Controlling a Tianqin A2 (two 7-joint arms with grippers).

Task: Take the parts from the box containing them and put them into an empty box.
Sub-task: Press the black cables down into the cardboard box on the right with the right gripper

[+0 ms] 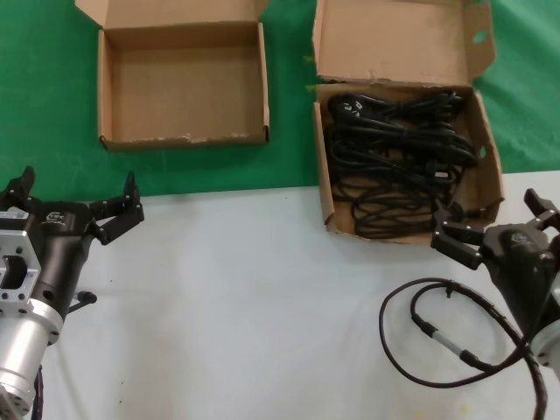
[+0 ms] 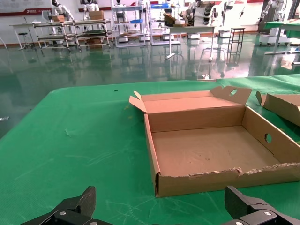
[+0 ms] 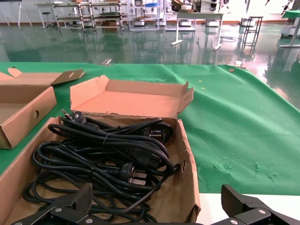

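Observation:
The empty box point(image 1: 184, 87), shallow with a short flap and a frayed front edge, lies at the back left on the green cloth. The box containing the parts point(image 1: 394, 39), with a tall flap, lies at the back right. Several coiled black power cords point(image 1: 398, 162) fill it. My left gripper point(image 1: 77, 188) is open and empty, just before the empty box's front left corner; the left wrist view shows that box point(image 2: 220, 180) ahead of the gripper point(image 2: 161, 206). My right gripper point(image 1: 492, 219) is open and empty at the cord box's near right corner; its wrist view shows the cords point(image 3: 103, 154) ahead of the gripper point(image 3: 157, 201).
The boxes sit on a green cloth point(image 1: 44, 105); the near part of the table is white point(image 1: 254, 297). My own looped black cable with a silver connector point(image 1: 437, 337) lies on the white surface beside the right arm. A gap of cloth separates the two boxes.

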